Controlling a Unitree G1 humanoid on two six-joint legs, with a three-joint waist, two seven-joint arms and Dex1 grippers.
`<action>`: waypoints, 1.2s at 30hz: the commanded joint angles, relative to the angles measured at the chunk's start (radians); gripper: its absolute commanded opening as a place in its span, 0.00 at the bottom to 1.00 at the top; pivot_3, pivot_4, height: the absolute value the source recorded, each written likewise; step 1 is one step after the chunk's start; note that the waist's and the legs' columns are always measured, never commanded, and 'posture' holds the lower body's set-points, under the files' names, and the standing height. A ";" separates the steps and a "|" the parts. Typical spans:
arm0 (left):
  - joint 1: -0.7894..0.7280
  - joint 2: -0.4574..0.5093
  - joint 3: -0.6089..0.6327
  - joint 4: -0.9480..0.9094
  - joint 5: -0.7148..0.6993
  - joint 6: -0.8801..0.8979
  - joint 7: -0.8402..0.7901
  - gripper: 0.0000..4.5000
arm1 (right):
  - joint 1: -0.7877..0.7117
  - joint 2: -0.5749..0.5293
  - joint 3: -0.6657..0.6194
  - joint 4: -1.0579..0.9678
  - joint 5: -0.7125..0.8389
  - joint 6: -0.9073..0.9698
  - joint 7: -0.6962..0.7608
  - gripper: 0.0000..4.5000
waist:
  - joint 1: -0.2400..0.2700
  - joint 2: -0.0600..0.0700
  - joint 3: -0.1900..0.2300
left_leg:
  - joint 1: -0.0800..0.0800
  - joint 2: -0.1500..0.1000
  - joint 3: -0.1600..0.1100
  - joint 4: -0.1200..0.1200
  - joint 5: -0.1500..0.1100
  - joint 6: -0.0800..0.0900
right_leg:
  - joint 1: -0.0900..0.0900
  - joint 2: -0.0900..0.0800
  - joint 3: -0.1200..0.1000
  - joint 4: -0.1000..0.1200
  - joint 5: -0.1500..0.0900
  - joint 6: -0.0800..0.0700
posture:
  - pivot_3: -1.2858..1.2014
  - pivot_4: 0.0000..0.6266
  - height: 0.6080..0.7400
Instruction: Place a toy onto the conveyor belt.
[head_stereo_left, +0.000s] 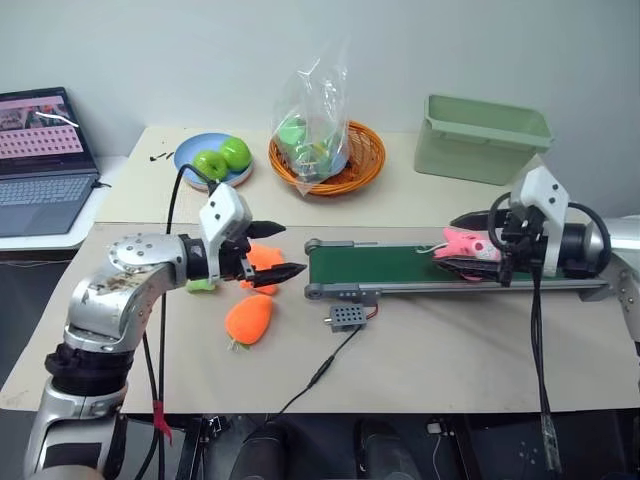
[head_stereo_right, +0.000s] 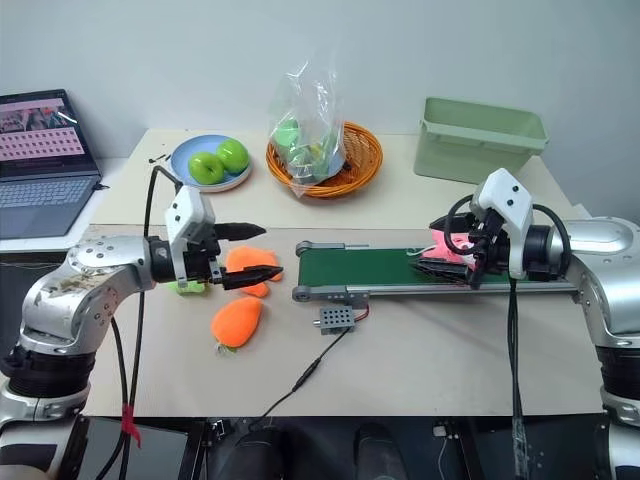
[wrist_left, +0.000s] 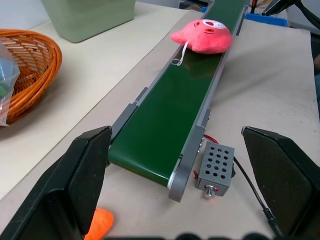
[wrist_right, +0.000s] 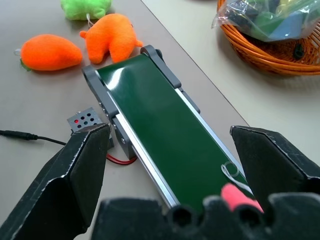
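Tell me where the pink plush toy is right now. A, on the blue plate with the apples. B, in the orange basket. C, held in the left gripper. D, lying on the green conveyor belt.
D: the pink plush toy lies on the conveyor belt, with nothing gripping it.

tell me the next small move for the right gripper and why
Probably draw the right gripper straight back, away from the belt. The pink toy already lies on the green conveyor belt, and the right wrist view shows the gripper's black fingers spread wide with the toy loose between them, so the placing looks done and only clearing remains.
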 joint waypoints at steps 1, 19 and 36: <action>-0.003 0.027 0.072 -0.058 -0.033 0.028 0.050 0.99 | -0.029 0.018 -0.026 -0.015 0.029 -0.023 0.000 1.00 | -0.001 0.000 0.000 | 0.000 0.000 0.000 0.000 0.000 0.000 | 0.000 0.000 0.000 0.000 0.000 0.000 | 0.52 0.24 1.00; -0.018 0.052 0.134 -0.078 -0.108 0.070 0.142 0.99 | -0.112 0.087 -0.016 0.038 0.055 -0.012 0.007 1.00 | 0.000 0.000 0.000 | 0.000 0.000 0.000 0.000 0.000 0.000 | 0.000 0.000 0.000 0.000 0.000 0.000 | 0.52 0.24 1.00; -0.040 0.075 0.143 -0.083 -0.137 0.070 0.166 0.99 | -0.142 0.083 0.005 0.077 0.038 -0.030 0.018 1.00 | 0.000 0.000 0.000 | 0.000 0.000 0.000 0.000 0.000 0.000 | 0.000 0.000 0.000 0.000 0.000 0.000 | 0.52 0.24 1.00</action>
